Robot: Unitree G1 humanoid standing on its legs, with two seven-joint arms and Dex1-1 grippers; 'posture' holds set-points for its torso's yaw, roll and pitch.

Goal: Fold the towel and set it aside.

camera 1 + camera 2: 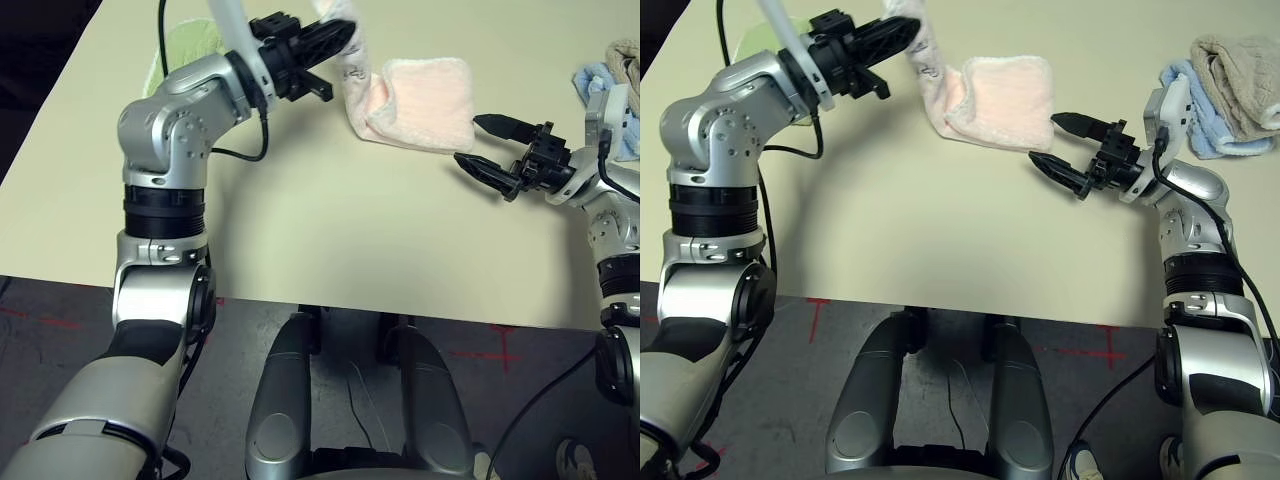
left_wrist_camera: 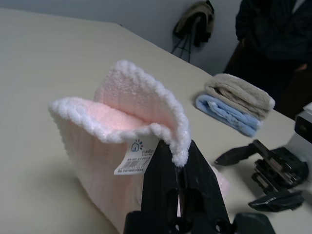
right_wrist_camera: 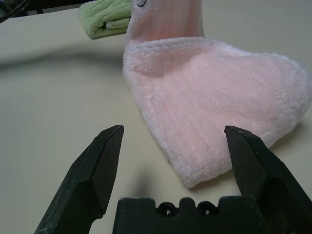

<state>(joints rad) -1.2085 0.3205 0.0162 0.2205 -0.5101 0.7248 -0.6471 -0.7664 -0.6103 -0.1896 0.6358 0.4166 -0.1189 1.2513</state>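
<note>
Pale cream, smooth-topped table (image 1: 300, 230) over a dark grey floor w/ red tape marks (image 1: 505, 345), and past the far side someone in dark clothes (image 2: 265, 34) standing nr a stand draped w/ a brown and black garment (image 2: 197, 19). On the table is the pale pink terry towel w/ white stitched edge (image 1: 430, 105), part lying flat, the other end lifted by the robot's black two-fingered left tool (image 1: 330, 40), which is shut on that edge, right by a white printed label (image 2: 136, 156). Prob. held up so that end can be carried over the flat part, i.e. the fold looks half done at best. The black two-fingered right tool (image 1: 505, 155) is wide apart and empty, low by the flat part's near corner, prob. placed there to pin or pinch it while the left one folds. The light green folded towel (image 3: 105, 17) sits off on the robot's left; the blue folded towel (image 2: 226, 112) w/ the beige folded towel (image 2: 241, 95) on top is on its right, presumably finished ones kept clear of the work area. Count: 4 towels in all, i.e. 1 pink, 1 green, 1 blue, 1 beige; 2 tools, 1 label, 1 stand, 1 table.
</note>
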